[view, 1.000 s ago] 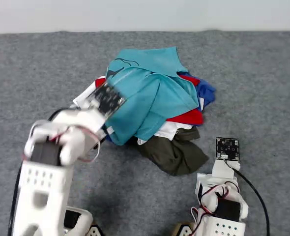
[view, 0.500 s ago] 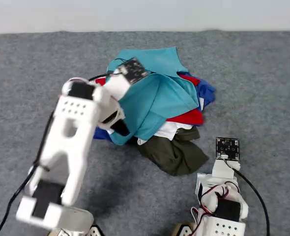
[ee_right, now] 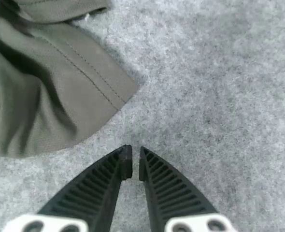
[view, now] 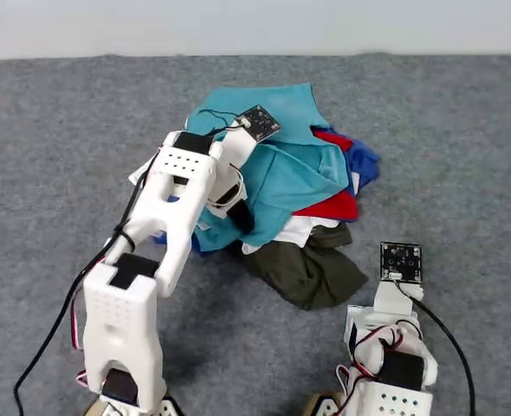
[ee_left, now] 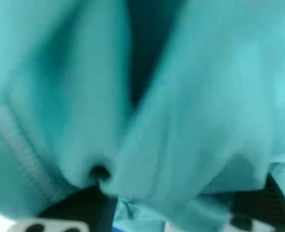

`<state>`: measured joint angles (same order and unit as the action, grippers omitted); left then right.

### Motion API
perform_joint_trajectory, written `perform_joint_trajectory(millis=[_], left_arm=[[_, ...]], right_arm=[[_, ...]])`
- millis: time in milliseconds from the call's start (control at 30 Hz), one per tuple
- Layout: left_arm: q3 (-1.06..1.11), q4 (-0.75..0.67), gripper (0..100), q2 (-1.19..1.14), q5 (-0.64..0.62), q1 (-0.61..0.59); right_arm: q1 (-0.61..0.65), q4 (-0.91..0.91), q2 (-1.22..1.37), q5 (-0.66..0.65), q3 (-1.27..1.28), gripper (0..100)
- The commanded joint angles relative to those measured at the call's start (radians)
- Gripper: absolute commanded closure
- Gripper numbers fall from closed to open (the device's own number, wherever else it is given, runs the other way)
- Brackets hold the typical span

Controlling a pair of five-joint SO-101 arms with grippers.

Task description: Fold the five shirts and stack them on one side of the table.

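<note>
The left gripper (view: 236,215) presses into the teal shirt (view: 294,169) atop the pile (view: 333,208), its jaws wide open, whether starting to close impossible to tell; the right gripper (ee_right: 132,163) sits closed and empty near that pile.

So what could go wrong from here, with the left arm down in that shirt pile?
The left tool is down in the teal shirt, which lies heaped over the red shirt, white shirt and blue shirt, so a pull may drag several along. The olive shirt lies close to the shut right tool and could snag on it if the pile shifts.
</note>
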<state>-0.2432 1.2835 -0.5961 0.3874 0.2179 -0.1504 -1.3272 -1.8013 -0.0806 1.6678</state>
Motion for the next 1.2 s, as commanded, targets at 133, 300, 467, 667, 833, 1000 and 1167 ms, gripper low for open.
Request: perform_joint_trajectory(millis=[133,300,467,667,833,1000,1167], left_arm=[[-0.039,-0.011,100,-0.049,0.052,0.009],[-0.039,0.068,99,0.084,0.055,-0.023],[-0.038,0.069,99,0.318,0.052,-0.103],[-0.038,0.066,99,0.568,0.051,-0.242],[-0.038,0.063,99,0.677,0.051,-0.405],[-0.038,-0.026,99,0.706,0.051,-0.605],[-0.033,-0.137,99,0.701,0.051,-0.784]], right_arm=[[0.002,0.018,-0.012,0.006,0.014,96.3],[0.002,0.018,-0.012,0.006,0.014,96.3],[0.002,0.018,-0.012,0.006,0.014,96.3],[0.002,0.018,-0.012,0.006,0.014,96.3],[0.002,0.018,-0.012,0.006,0.014,96.3],[0.002,0.018,-0.012,0.006,0.014,96.3],[0.002,0.018,-0.012,0.006,0.014,96.3]])
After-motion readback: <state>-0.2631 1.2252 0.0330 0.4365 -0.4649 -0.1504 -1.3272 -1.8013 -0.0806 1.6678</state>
